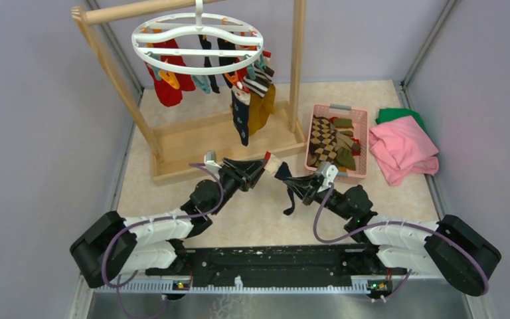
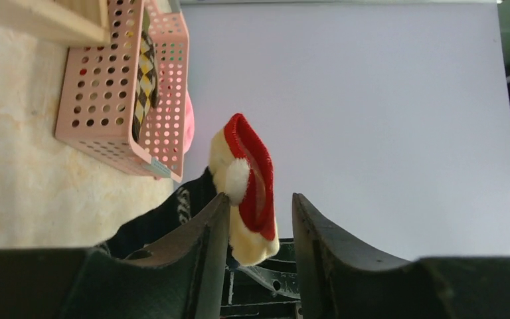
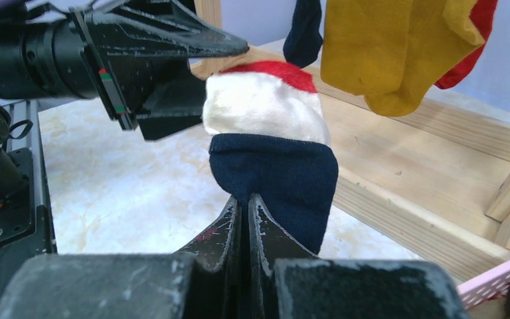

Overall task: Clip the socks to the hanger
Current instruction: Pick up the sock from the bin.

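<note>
Looking down on the table (image 1: 259,216), we find the wooden rack (image 1: 226,141) at the back left. The hanger (image 1: 198,69) hangs from its top bar, and several socks (image 1: 255,106) are clipped under the ring. Right of the rack sits a pink basket (image 1: 337,177) holding more socks, argyle ones among them. Beside it lie a pink cloth (image 1: 402,149) and a green cloth (image 1: 398,114).

In front of the rack, the right gripper (image 3: 246,207) has its jaws pressed almost together, pinching the navy body of one sock (image 3: 272,169). The sock stands up from the fingers with its cream cuff and red edge on top. The left gripper (image 2: 260,199) meets that cuff from the other side, its jaws a moderate way apart. The cuff sits between the two fingers and lies against the left-hand one as its own camera shows it. We cannot tell whether the other finger touches. This sock is held above the table, well below the hanger.
</note>
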Controlling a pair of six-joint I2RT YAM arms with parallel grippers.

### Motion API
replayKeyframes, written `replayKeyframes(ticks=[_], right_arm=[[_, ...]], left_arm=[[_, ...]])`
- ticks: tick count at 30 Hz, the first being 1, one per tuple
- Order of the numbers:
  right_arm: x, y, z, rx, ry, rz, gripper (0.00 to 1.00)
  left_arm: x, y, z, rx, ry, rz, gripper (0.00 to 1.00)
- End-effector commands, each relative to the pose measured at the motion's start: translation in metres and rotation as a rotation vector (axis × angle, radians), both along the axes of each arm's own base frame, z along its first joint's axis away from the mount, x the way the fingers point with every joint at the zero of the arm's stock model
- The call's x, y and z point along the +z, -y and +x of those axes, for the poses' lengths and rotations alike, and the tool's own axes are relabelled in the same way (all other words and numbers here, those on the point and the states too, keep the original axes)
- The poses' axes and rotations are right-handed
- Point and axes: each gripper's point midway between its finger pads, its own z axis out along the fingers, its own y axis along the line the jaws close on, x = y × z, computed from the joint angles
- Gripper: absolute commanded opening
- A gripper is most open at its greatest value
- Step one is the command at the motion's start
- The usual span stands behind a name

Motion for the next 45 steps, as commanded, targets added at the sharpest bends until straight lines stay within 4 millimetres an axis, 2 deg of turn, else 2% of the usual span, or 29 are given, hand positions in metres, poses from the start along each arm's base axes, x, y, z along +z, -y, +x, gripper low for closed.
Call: replayKeyframes(ticks=[1,5,10,14,16,18,19,30,31,35,38,40,45], right_arm=[[0.008,-0.01,-0.01,0.063,0.05,0.0,0.0],[0.007,-0.014,-0.014,0.087,0.057,-0.006,0.0],[0.007,-0.015,-0.015,0.089,0.06,-0.011,0.0],[0.007,-0.015,-0.015,0.087,0.062,-0.014,0.0],[0.006,-0.015,-0.014,0.087,0.061,-0.018,0.0],[0.005,-0.016,-0.015,0.09,0.059,-0.022,0.0],[0.005,-0.016,-0.014,0.089,0.059,-0.024,0.0],[0.001,-0.02,-0.017,0.108,0.056,-0.037,0.0],[0.001,-0.021,-0.017,0.112,0.053,-0.039,0.03],[-0.001,-0.024,-0.018,0.131,0.038,-0.041,0.29],[0.0,-0.025,-0.021,0.145,0.036,-0.035,0.46],[0.001,-0.026,-0.023,0.158,0.039,-0.034,0.54],[0.007,-0.028,-0.029,0.194,0.054,-0.026,0.65]], left_arm=[[0.007,-0.012,0.008,0.079,0.091,0.127,0.43],[0.012,-0.005,0.003,0.04,0.156,0.168,0.34],[0.006,0.008,0.001,-0.024,0.186,0.226,0.35],[-0.002,0.01,0.002,-0.031,0.192,0.275,0.35],[-0.001,0.009,0.003,-0.02,0.208,0.289,0.25],[0.0,0.006,0.004,-0.005,0.227,0.3,0.03],[0.002,0.005,0.004,0.001,0.237,0.302,0.0],[0.016,-0.01,0.001,0.047,0.336,0.319,0.0],[0.018,-0.012,0.001,0.051,0.354,0.325,0.0],[0.027,-0.017,-0.003,0.064,0.467,0.396,0.0],[0.033,-0.019,-0.006,0.057,0.583,0.519,0.0],[0.037,-0.019,-0.01,0.041,0.698,0.636,0.0],[0.031,-0.015,-0.025,-0.096,0.976,0.927,0.0]])
